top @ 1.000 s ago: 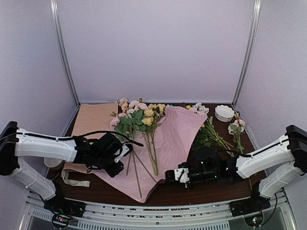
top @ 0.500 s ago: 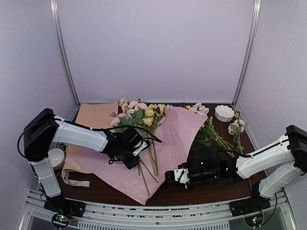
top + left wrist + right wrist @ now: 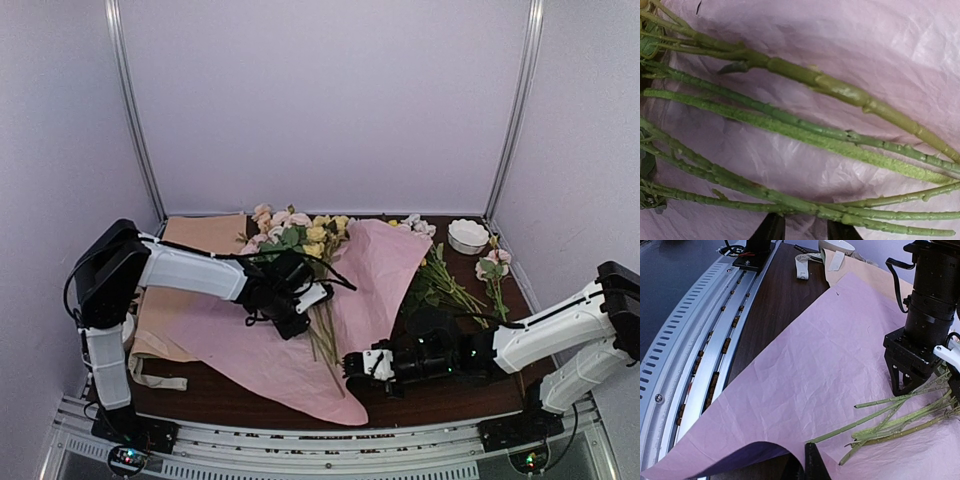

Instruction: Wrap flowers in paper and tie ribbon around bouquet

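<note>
The flowers [image 3: 300, 236], pink and yellow heads with green leaves, lie on the open pink-lilac paper [image 3: 385, 265], stems [image 3: 326, 342] pointing to the near edge. No bouquet cone is in view. My left gripper [image 3: 300, 303] stands over the stems [image 3: 790, 120], jaws a little apart, fingertips [image 3: 772, 229] touching the nearest stems, bare paper [image 3: 865, 45] in the gap. My right gripper [image 3: 352, 366] is shut on the paper's near edge [image 3: 790, 445], which curls up and shows its purple underside. The cream ribbon [image 3: 155, 379] lies at the near left, off the paper.
Tan paper sheets [image 3: 195, 245] lie under the pink sheet at the back left. Another loose bunch of flowers [image 3: 440, 285] and pink roses [image 3: 492, 265] lie at the right, near a white bowl [image 3: 467, 236]. A metal rail [image 3: 300, 428] runs along the front.
My left arm swung right across the paper, and the stems shifted right and bunched together. The paper's near corner moved right. The right gripper stayed put, shut on the edge.
</note>
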`<state>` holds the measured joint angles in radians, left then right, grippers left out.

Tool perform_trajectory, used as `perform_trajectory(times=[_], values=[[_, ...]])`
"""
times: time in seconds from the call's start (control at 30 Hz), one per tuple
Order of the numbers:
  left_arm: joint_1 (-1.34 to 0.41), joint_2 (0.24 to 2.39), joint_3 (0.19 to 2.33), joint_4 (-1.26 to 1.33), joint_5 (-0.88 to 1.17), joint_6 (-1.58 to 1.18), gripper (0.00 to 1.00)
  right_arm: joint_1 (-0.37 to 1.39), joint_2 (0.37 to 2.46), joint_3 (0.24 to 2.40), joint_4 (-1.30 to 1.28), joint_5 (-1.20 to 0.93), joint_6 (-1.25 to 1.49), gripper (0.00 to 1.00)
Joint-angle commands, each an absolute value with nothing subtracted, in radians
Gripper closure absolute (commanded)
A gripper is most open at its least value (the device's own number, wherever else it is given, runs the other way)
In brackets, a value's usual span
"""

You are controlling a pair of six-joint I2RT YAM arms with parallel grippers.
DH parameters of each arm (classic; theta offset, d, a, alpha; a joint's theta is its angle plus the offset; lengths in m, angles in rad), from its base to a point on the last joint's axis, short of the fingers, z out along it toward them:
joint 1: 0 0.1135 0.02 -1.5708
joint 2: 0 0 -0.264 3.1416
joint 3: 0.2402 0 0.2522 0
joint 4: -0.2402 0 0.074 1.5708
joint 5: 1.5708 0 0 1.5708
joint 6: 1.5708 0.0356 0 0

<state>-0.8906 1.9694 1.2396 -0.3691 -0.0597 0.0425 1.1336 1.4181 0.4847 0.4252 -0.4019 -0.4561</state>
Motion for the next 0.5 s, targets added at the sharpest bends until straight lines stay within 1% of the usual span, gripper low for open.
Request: perform_trajectory(times=[0.0, 0.17, 0.23, 0.33, 0.47], values=[[-0.876, 1.92, 1.218, -0.39, -0.017, 0.083, 0.63, 1.143, 1.401, 0.507, 0.392, -0.384, -0.384, 1.0], [-0.877, 1.726, 1.068, -0.32, 0.01, 0.108, 0.43, 1.141, 1.377, 0.521, 0.322, -0.369, -0.348, 1.0], [-0.882, 1.661, 1.03, -0.313, 0.015, 0.115, 0.38, 1.142, 1.373, 0.529, 0.282, -0.359, -0.336, 1.0], [-0.905, 1.604, 0.973, -0.326, -0.004, 0.118, 0.38, 1.142, 1.367, 0.529, 0.235, -0.351, -0.322, 1.0], [-0.933, 1.603, 0.962, -0.354, 0.0, 0.085, 0.42, 1.142, 1.361, 0.513, 0.24, -0.36, -0.306, 1.0]])
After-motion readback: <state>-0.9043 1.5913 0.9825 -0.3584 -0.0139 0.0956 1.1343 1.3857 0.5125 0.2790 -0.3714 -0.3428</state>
